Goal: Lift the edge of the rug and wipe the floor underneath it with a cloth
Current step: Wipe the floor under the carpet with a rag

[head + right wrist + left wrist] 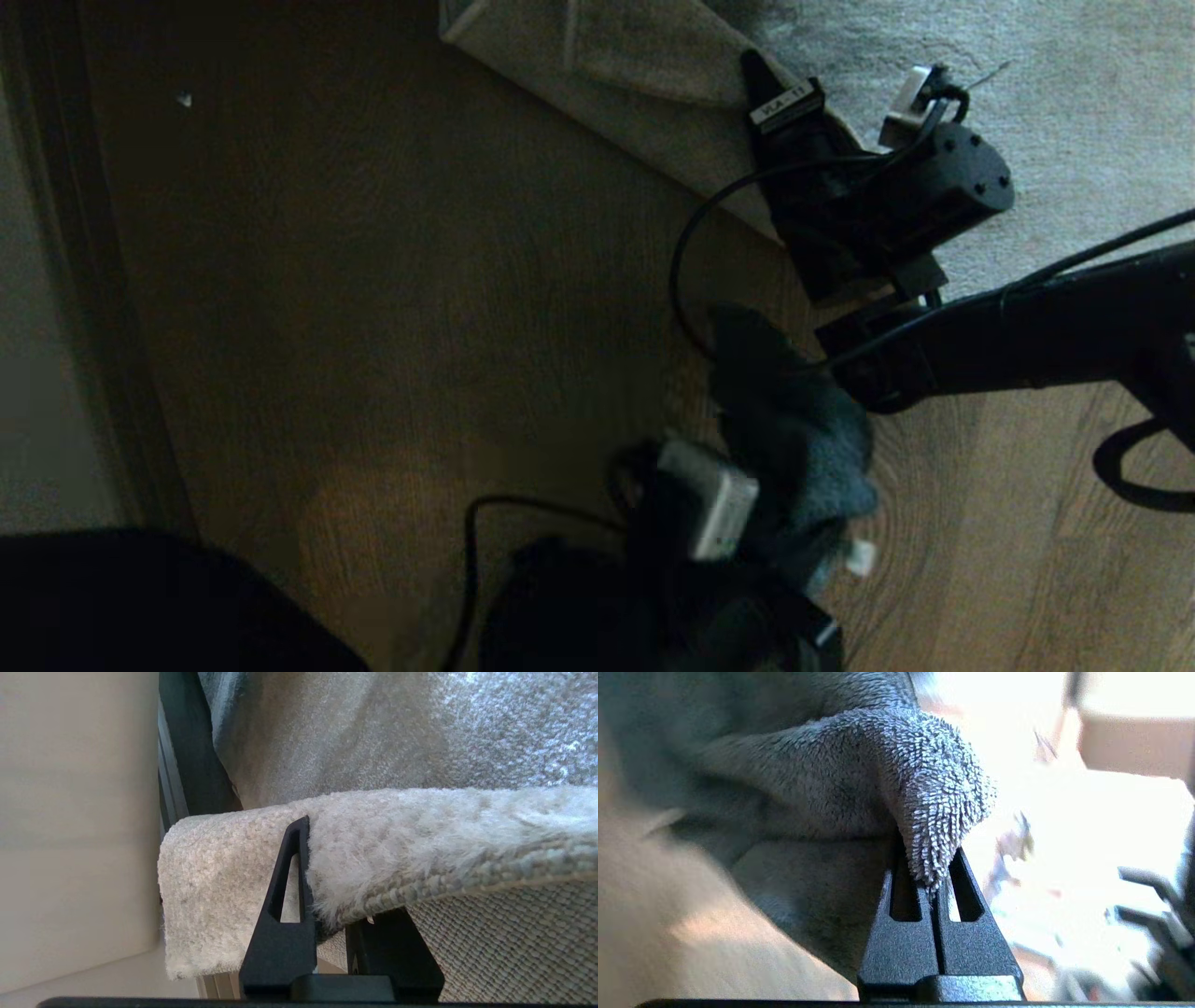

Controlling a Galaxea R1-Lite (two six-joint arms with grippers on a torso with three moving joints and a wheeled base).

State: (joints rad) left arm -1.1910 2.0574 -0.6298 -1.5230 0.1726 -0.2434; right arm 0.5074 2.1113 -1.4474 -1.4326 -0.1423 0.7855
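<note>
Right claw (327, 877) at upper right clamps the rug edge (420, 858), folded back; left claw (934, 877), lower centre, pinches the cloth (859, 779) over the floor (373, 327).

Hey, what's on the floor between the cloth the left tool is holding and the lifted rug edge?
In the head view, a loop of black cable and bare floor lie between the cloth and the rug edge.
</note>
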